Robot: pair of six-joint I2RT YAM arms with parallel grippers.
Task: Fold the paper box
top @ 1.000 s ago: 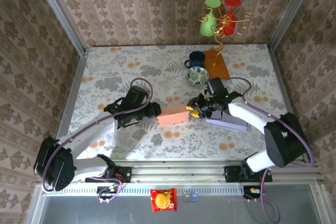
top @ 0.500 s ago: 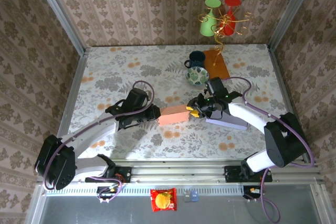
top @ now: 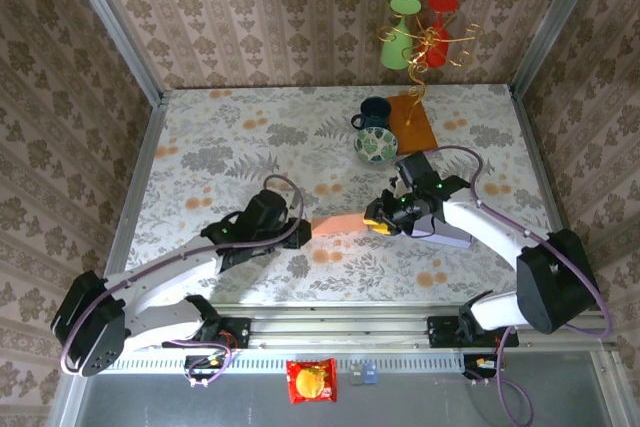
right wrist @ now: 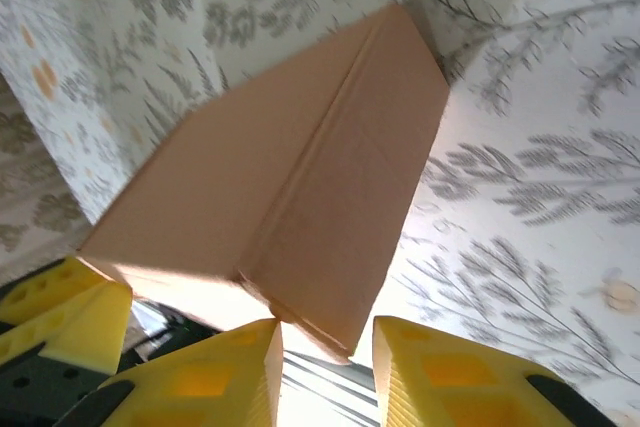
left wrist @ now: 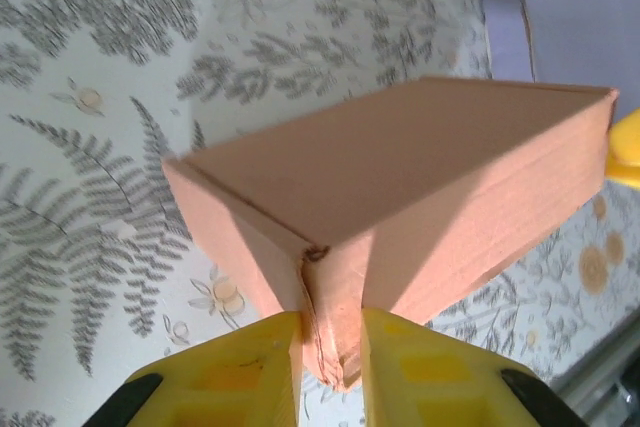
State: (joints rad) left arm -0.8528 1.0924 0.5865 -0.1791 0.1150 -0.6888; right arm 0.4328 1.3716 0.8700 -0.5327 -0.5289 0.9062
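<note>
Top external view: the table (top: 220, 127) carries the work, and the paper box (top: 338, 224) sits near its middle, between the two arms.
Box position: it spans the gap from one hand to the other. In the wrist views it seems raised off the table, though I cannot be sure.
Long axis: it runs left to right across the table, and the right end is turned a little toward the far wall.
Facing: one long narrow side (right wrist: 290, 187) looks up and the narrow ends point at the hands.
Done so far: the box already reads as a closed, shallow block with its walls up and its broad face flat.
Left to do: by my judgement only an end needs finishing. A seam and a loose-looking corner (left wrist: 318, 257) show at the left end.
Left hand: the left hand (left wrist: 330, 347) is clenched on that corner, with both yellow fingers (left wrist: 240, 367) pressed against the cardboard.
Right hand: the right hand (right wrist: 325, 347) brackets the other end's corner. I cannot tell whether its fingers (right wrist: 440, 367) actually press on it.
</note>
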